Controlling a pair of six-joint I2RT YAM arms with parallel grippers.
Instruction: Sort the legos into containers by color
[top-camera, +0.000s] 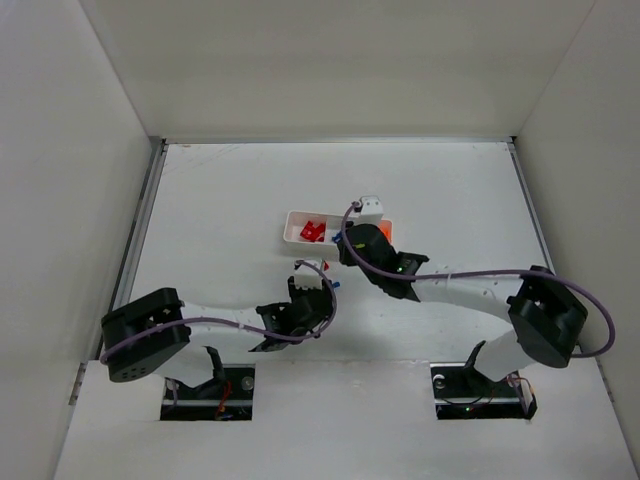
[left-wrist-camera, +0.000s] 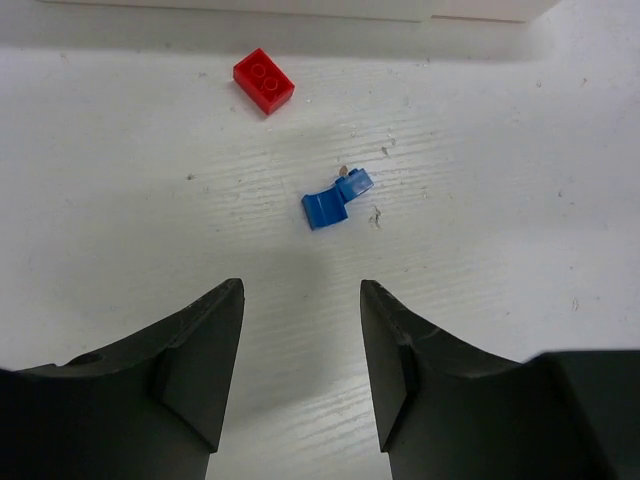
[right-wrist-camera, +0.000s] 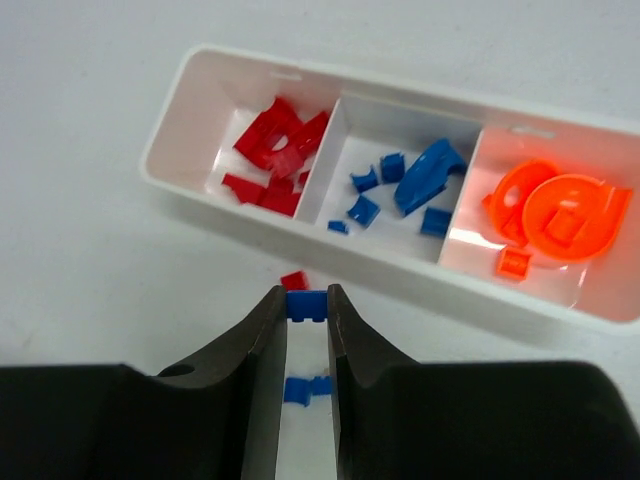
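My right gripper (right-wrist-camera: 307, 310) is shut on a small blue lego (right-wrist-camera: 307, 304) and holds it above the table, just short of the white tray's (right-wrist-camera: 420, 262) near wall. The tray's left compartment holds red legos (right-wrist-camera: 275, 150), the middle one blue legos (right-wrist-camera: 400, 185), the right one orange legos (right-wrist-camera: 550, 215). A red brick (left-wrist-camera: 264, 80) and two touching blue pieces (left-wrist-camera: 335, 200) lie on the table ahead of my left gripper (left-wrist-camera: 300, 300), which is open and empty. In the top view the right gripper (top-camera: 348, 250) hovers by the tray (top-camera: 292, 232) and the left gripper (top-camera: 312, 285) sits below it.
The tray's near wall (left-wrist-camera: 300, 8) runs along the top of the left wrist view. White enclosure walls (top-camera: 70, 200) stand on three sides of the table. The two wrists are close together near the table's middle.
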